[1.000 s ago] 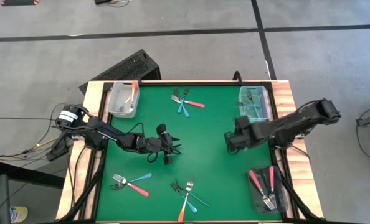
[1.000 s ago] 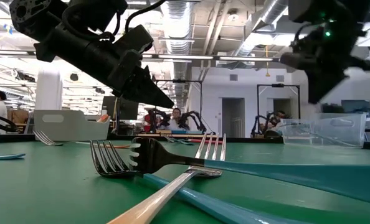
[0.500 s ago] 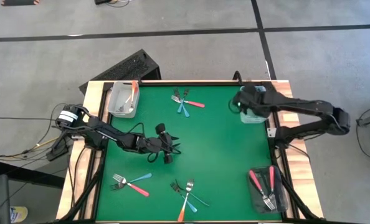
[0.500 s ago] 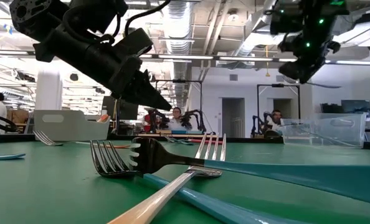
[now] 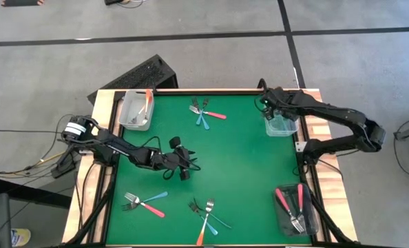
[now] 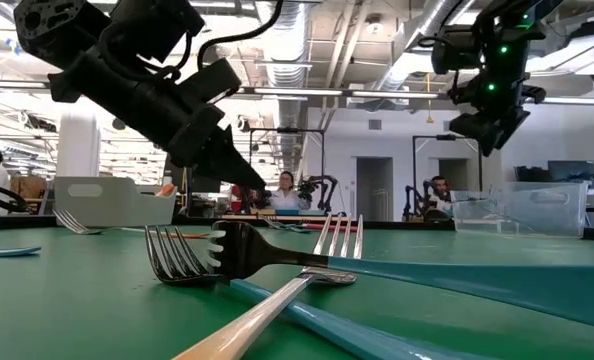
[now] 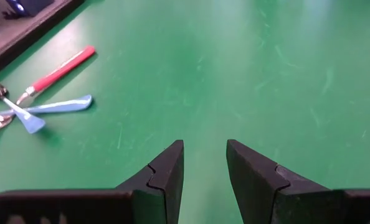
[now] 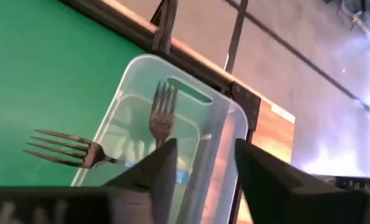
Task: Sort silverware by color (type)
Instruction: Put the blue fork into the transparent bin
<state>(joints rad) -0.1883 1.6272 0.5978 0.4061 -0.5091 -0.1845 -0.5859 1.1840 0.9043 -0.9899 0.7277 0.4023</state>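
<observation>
The silverware lies in groups on the green mat: forks at the far middle (image 5: 206, 114), the near left (image 5: 144, 202) and the near middle (image 5: 204, 215). My right gripper (image 8: 205, 168) hangs open above the clear bin (image 5: 281, 122) at the far right. In that bin lie forks with light blue handles (image 8: 163, 115), and one fork's tines (image 8: 54, 146) stick out over the wall. My left gripper (image 7: 205, 163) is open over bare mat at the table's middle (image 5: 189, 165), with nothing between its fingers.
A dark bin (image 5: 294, 207) at the near right holds pink-red forks. A clear bin (image 5: 135, 110) at the far left holds an orange-handled fork. Pink-red and blue handles (image 7: 57, 87) lie ahead of my left gripper. Between the groups the mat is bare but for silverware beneath my left arm.
My right gripper has gone from the right middle of the mat toward the far edge and now hangs over the far-right clear bin.
</observation>
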